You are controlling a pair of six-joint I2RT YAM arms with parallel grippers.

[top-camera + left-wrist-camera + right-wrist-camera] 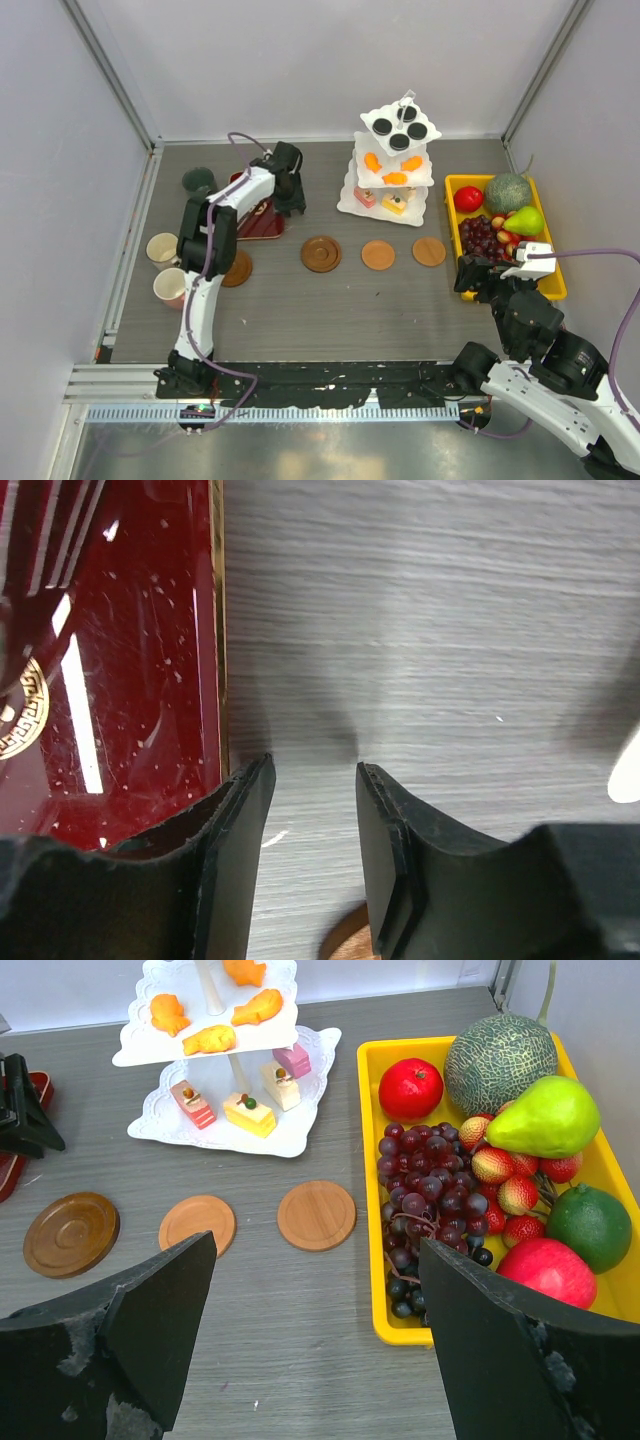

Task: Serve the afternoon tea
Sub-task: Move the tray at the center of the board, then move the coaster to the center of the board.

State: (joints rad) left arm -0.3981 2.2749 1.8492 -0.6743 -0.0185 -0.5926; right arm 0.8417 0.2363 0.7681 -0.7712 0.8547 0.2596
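Observation:
The white three-tier stand (352, 205) (305, 1132) stands at the back centre, with black round sweets (400, 128) on top, orange ones (392, 170) (220, 1038) in the middle and pink-yellow ones (382, 201) (248, 1112) below. Three brown coasters (378, 255) (316, 1216) lie in a row in front of it; another (237, 268) sits by the left arm. A dark green mug (198, 181), a cream mug (162, 248) and a pink mug (170, 287) stand far left. My left gripper (292, 203) (315, 780) is open and empty over bare table beside the dark red tray (262, 228) (120, 680). My right gripper (478, 280) (315, 1250) is wide open and empty.
The yellow tray (452, 182) (400, 1335) with melon, pear, apples, grapes and strawberries fills the right side, just beyond my right gripper. Grey walls enclose the table on three sides. A brown curved edge (345, 942) shows below the left jaws.

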